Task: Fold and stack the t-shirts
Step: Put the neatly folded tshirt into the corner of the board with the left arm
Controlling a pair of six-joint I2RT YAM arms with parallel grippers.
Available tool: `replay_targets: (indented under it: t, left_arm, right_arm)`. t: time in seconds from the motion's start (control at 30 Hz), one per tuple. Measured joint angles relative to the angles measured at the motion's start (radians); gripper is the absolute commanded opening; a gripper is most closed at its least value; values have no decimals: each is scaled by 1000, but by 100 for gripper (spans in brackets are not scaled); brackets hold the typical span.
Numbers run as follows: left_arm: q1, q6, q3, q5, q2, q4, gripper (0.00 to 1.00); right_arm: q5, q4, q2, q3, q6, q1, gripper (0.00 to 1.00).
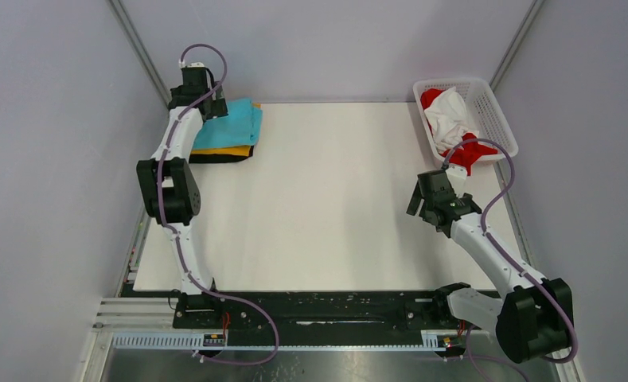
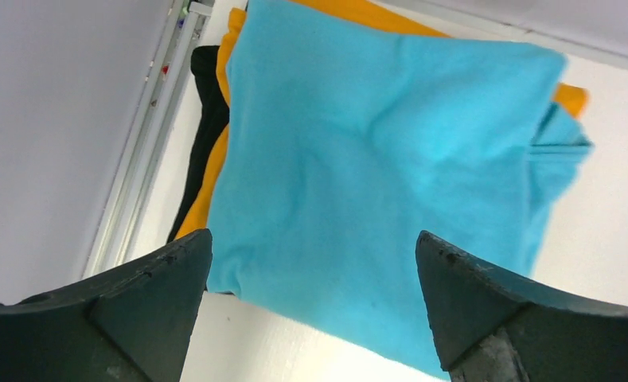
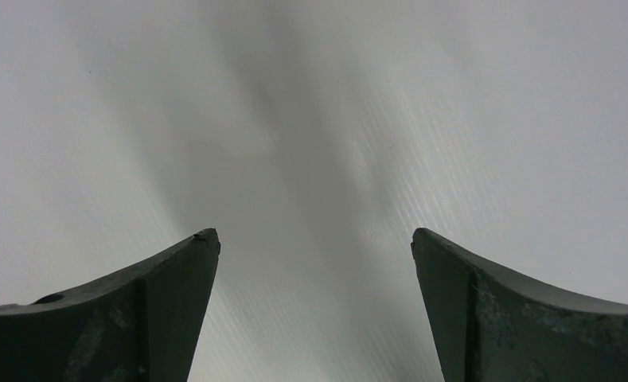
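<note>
Three folded t-shirts lie stacked at the table's far left corner: turquoise (image 1: 232,123) on top, orange (image 1: 224,150) under it, black (image 1: 219,157) at the bottom. In the left wrist view the turquoise t-shirt (image 2: 374,159) fills the frame, with the orange (image 2: 203,203) and black (image 2: 207,119) edges showing on its left. My left gripper (image 2: 314,247) hangs open above the stack's left side, holding nothing. A red t-shirt (image 1: 473,153) and a white t-shirt (image 1: 450,119) lie crumpled in the basket. My right gripper (image 3: 314,239) is open over bare table, empty.
The white lattice basket (image 1: 497,119) stands at the far right corner of the white table (image 1: 334,199), with the red cloth spilling over its near rim. Grey walls close in both sides and the back. The right arm (image 1: 485,239) reaches in from the near right.
</note>
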Motion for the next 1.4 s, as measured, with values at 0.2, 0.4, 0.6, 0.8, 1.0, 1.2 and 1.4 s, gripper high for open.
replay_targets:
  t: [0.2,0.4,0.6,0.8,1.0,1.2,1.4]
  left_arm:
    - [0,-64,-121,49,-121,57,93]
    - [40,-94,-181,95,-121,54,81]
    - [76,-125,-250,132,-118,61,74]
    - [87,-177,-253,130,-110,62,72]
    - [94,-318,-343,158,-113,117,70]
    - [108,-464,-383,169,-113,136,66]
    - [109,-537,-395,136,-113,159,53]
  right_arm:
    - [-10,0,-33,0,-3,0,100]
    - [-26,1,-38,0,-10,0,99]
    - [-27,1,-38,0,-13,0,99]
    - [-27,1,-37,0,-14,0,99]
    - [-36,1,-34,0,-17,0,99]
    - [-46,1,-35,0,-21,0,100]
    - [-50,2,-35,0,-26,0,99]
